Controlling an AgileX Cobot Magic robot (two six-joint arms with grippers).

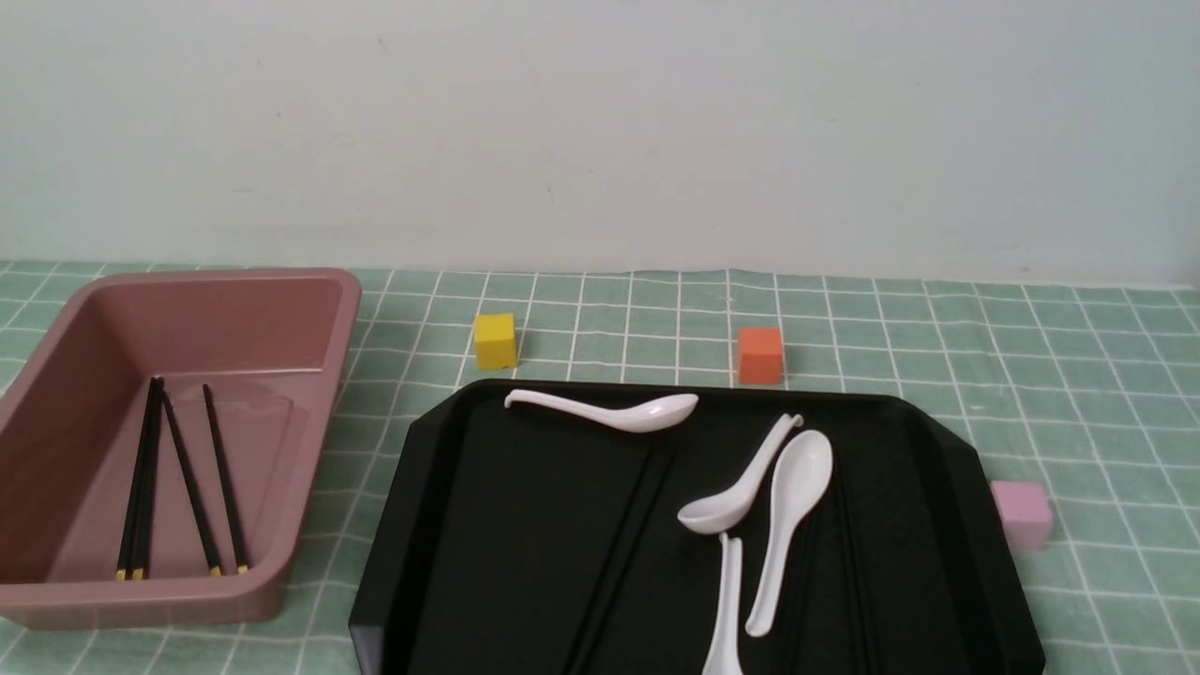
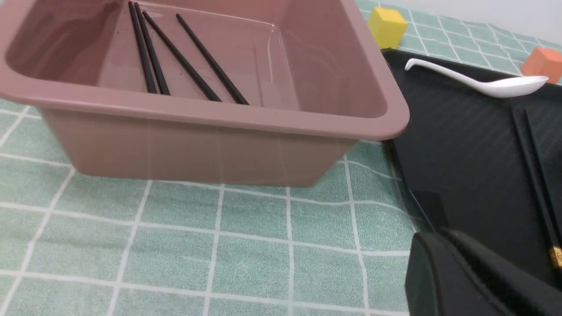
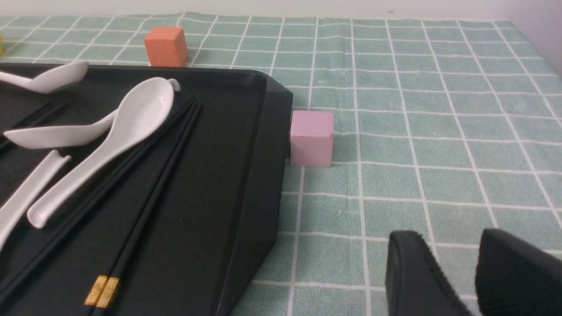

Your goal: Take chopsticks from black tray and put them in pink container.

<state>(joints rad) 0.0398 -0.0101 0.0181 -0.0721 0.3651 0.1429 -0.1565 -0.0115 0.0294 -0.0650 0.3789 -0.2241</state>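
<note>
The pink container [image 1: 281, 309] stands at the left and holds several black chopsticks [image 1: 178, 478] with gold tips, seen in the left wrist view as chopsticks in the bin [image 2: 184, 57]. The black tray [image 1: 525, 525] fills the middle. One pair of chopsticks [image 3: 145, 184] lies on its right part beside the spoons, gold tips [image 3: 102, 292] toward the near edge. Another pair [image 2: 533, 166] lies near its middle. My left gripper [image 2: 456, 243] is shut and empty at the tray's near left corner. My right gripper [image 3: 452, 239] is open over the cloth, right of the tray. Neither gripper shows in the front view.
Several white spoons [image 1: 787, 525] lie on the tray, one [image 1: 609, 410] along its far rim. A yellow cube [image 1: 494, 340] and an orange cube [image 1: 759, 355] sit behind the tray. A pale pink cube [image 3: 311, 138] touches its right side. Green checked cloth [image 1: 1078, 422] covers the table.
</note>
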